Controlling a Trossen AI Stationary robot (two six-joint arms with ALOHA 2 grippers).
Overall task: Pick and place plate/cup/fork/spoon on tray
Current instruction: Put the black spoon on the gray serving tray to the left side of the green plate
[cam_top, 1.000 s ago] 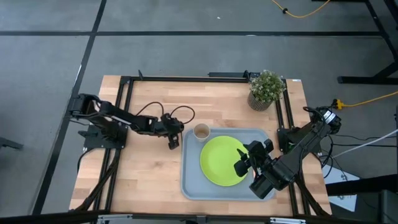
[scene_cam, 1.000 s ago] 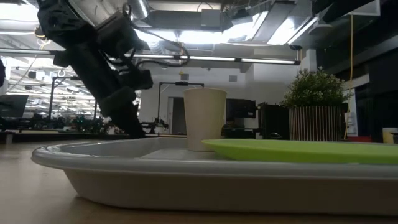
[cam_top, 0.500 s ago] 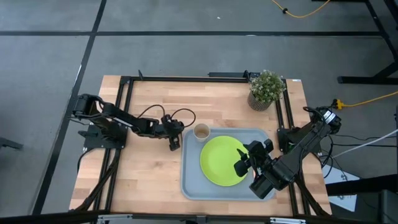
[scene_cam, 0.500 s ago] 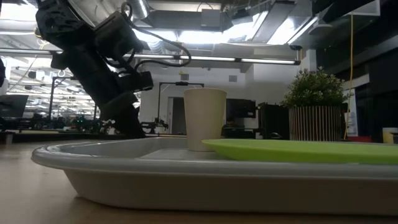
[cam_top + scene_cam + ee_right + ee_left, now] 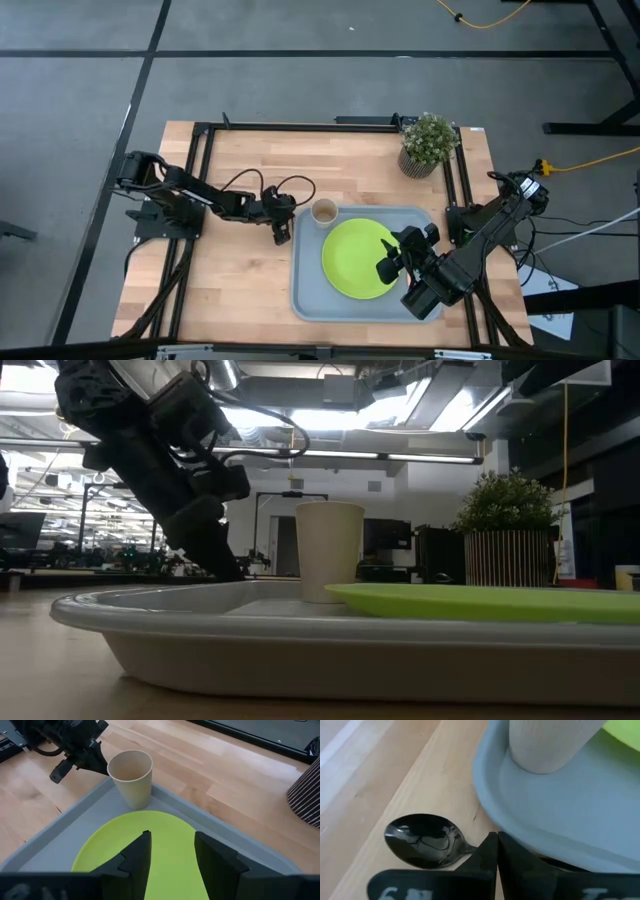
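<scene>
The lime-green plate (image 5: 355,260) lies in the grey-blue tray (image 5: 305,290). The tan cup (image 5: 324,211) stands upright in the tray's far left corner. My left gripper (image 5: 281,228) is just outside the tray's left rim, shut on the dark spoon (image 5: 422,841). My right gripper (image 5: 170,855) is open and empty above the plate's right part. The fork is not in view. My left gripper pinches the spoon's handle just behind the bowl (image 5: 470,850) between its two shut fingers. The fingers slant down toward the table. The bowl faces up over the wood beside the tray's left rim (image 5: 490,805). Whether it rests on the wood I cannot tell.
A potted green plant (image 5: 428,143) stands at the table's far right corner. Bare wood lies left of the tray and along the table's far side. A black frame runs round the table's edges.
My left gripper has shifted a little toward the tray, still shut on the spoon.
</scene>
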